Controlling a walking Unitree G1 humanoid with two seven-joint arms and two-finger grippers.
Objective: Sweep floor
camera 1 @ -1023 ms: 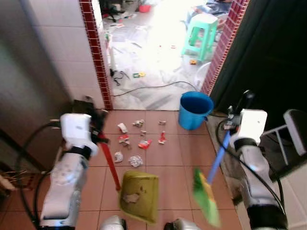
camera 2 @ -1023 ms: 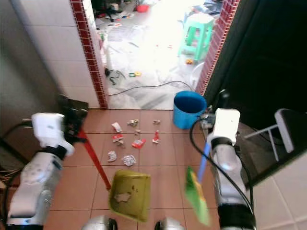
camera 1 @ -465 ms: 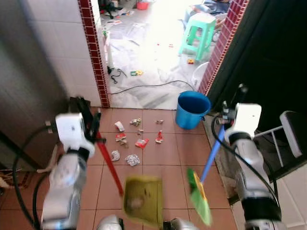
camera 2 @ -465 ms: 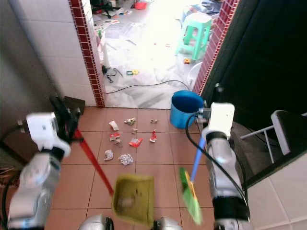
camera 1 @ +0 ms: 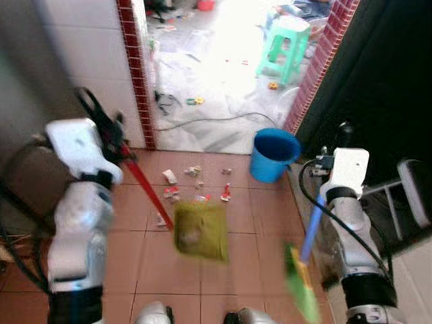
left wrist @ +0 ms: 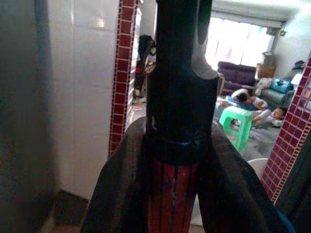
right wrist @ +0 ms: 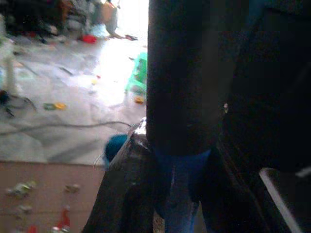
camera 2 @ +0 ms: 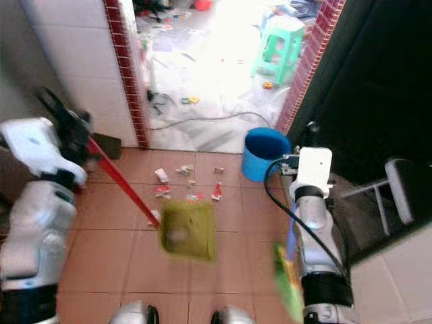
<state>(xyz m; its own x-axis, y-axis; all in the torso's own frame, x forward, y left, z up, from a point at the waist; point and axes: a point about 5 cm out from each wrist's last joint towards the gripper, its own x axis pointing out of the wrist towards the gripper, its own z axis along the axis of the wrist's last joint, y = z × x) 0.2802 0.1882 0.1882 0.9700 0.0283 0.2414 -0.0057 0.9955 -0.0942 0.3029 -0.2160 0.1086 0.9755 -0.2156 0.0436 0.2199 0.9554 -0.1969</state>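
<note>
Floor litter (camera 1: 196,181) lies scattered on the terracotta tiles (camera 1: 250,223) just short of the doorway, between the red-brick door post (camera 1: 135,74) and the blue bucket (camera 1: 273,154). I count about six small scraps in the head views, though the blur and the dustpan in front of them make an exact count unsure.

One dustpan (camera 1: 200,231), olive green on a red handle (camera 1: 145,187), hangs tilted above the tiles with its pan just in front of the scraps. The left gripper (camera 1: 108,128) is closed round the top of that red handle; the left wrist view shows its black fingers (left wrist: 177,87) clamped on the shaft. One broom, with a blue handle (camera 1: 312,226) and a green head (camera 1: 300,283), hangs on the other side, its head well apart from the litter and low beside the robot's right leg. The right gripper (camera 1: 341,145) is closed round the blue handle, as the right wrist view shows with its fingers (right wrist: 184,87) wrapped on the shaft.

The step in hand looks like getting both tools into position: neither pan nor bristles seems to rest on the floor yet. The next move calls for setting the pan's lip flat on the tiles beside the scraps, then bringing the broom head round behind them and drawing them toward the pan without knocking the bucket.

One green stool (camera 1: 283,42) stands in the bright room beyond, where more litter and a cable (camera 1: 216,121) lie.
</note>
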